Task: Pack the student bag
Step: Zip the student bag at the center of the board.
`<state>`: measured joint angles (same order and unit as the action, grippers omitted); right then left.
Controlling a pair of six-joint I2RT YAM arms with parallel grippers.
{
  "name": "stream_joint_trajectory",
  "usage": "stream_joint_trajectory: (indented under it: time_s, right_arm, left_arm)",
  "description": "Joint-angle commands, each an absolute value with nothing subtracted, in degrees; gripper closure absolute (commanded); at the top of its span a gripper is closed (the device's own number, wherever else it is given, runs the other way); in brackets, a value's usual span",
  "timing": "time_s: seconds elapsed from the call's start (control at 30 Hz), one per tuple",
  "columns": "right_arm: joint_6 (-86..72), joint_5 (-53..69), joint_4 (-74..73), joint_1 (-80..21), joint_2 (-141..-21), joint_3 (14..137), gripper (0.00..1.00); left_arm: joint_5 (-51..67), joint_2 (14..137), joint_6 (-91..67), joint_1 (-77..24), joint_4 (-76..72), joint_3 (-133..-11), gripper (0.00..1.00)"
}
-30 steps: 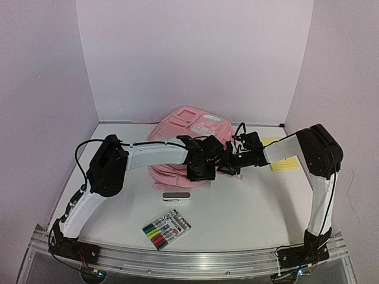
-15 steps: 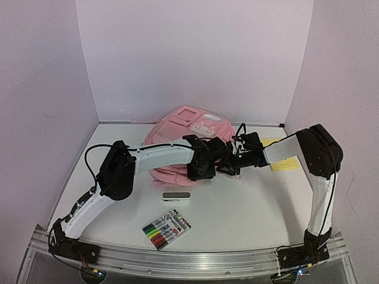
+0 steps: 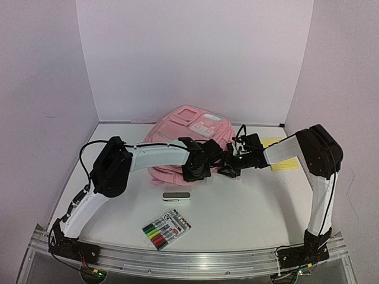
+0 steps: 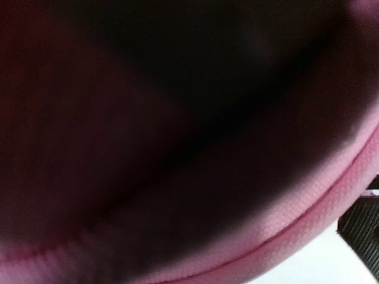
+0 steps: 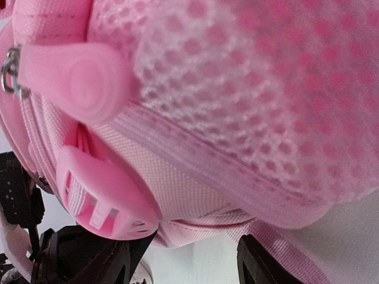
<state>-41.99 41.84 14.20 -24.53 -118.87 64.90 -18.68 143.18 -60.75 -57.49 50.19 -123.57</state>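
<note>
white table [image 3: 249, 207] covers the floor of this little pale room. nearest lies 1 pack of markers [image 3: 166, 228] in many colours, flat and shiny. just past it is 1 small grey bar [image 3: 176, 197] (i cannot tell what it is). neither has moved in the last second, so i think nothing is packed yet.

next come the 2 grippers, both at the near edge of the student bag [image 3: 177, 127], which lies mid-table toward the back. the left gripper [image 3: 194, 168] has slid a bit left along that edge. its camera sees only dark and a pink seam, so it is pushed right up to the cloth. i cannot tell if its fingers are apart or together. the right gripper [image 3: 228, 168] has stayed put, its 2 fingers spread wide with nothing pinched. they seem to be hunting for the opening.

the bag is soft and puffy, with holey mesh [image 5: 284, 89] and a rubbery zip tab [image 5: 77, 77]. farther right, 1 yellow pad [image 3: 285, 164] waits. behind stand plain walls [image 3: 195, 59].
</note>
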Motion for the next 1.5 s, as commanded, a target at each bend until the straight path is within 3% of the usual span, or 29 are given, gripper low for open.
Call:
stream_joint_trajectory:
  time_s: [0.0, 0.23, 0.5, 0.53, 0.83, 1.23, 1.47]
  right_arm:
    - [-41.34, 41.22, 16.21, -24.9, -119.5, 66.65, 0.33]
    - [-42.26, 42.49, 19.04, -25.01, -121.62, 67.8, 0.25]
    - [-46.55, 45.34, 24.75, -25.58, -123.37, 67.01, 0.36]
    - [-46.88, 45.47, 25.33, -25.63, -123.33, 66.7, 0.4]
    - [-47.44, 43.8, 25.84, -24.56, -121.0, 65.38, 0.99]
    - [-42.05, 40.74, 17.74, -18.99, -119.33, 66.35, 1.0]
    - [-32.77, 37.7, 9.22, -15.74, -121.6, 73.97, 1.0]
  left_arm:
    - [-19.94, 137.44, -58.31, -56.53, 48.36, -116.39, 1.0]
    - [-18.6, 129.96, -55.29, -56.92, 38.12, -106.16, 1.0]
    - [-14.41, 125.17, -50.36, -57.39, 29.25, -100.63, 1.0]
    - [-13.56, 124.49, -50.18, -57.41, 27.81, -99.63, 1.0]
    - [-13.2, 119.44, -52.37, -57.66, 32.05, -95.24, 1.0]
    - [-14.44, 107.21, -56.63, -57.83, 40.37, -83.17, 1.0]
    - [-15.03, 102.72, -54.9, -57.83, 42.14, -78.73, 1.0]
